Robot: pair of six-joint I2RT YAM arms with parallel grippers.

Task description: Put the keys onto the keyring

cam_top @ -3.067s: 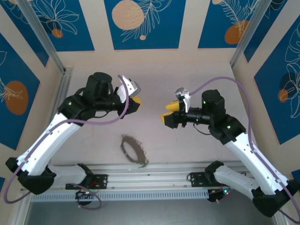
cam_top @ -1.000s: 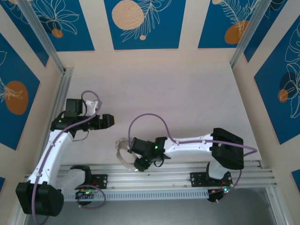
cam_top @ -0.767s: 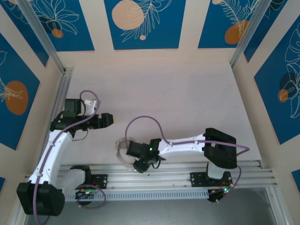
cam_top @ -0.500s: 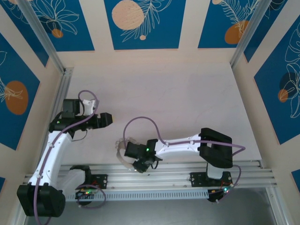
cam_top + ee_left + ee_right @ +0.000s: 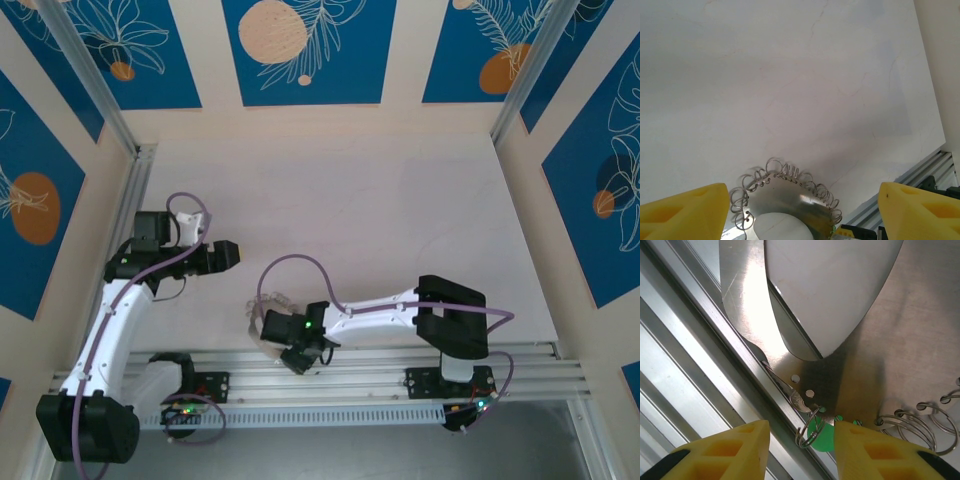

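Two fingers of the right gripper (image 5: 801, 447) stand partly apart, straddling the green key (image 5: 822, 437) without pinching it. The key lies at the keyring (image 5: 880, 335) edge, beside the rail (image 5: 685, 370). Left gripper (image 5: 800, 192) gapes wide, empty, above the keyring.

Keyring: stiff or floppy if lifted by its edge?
Probably fairly stiff: the keyring band looks like thin shiny sheet metal. The small wire rings sit loose in holes, so they would likely swing. Lying flat, it may slide when nudged.

White arms (image 5: 110, 330), purple cables (image 5: 292, 259), yellow jaws
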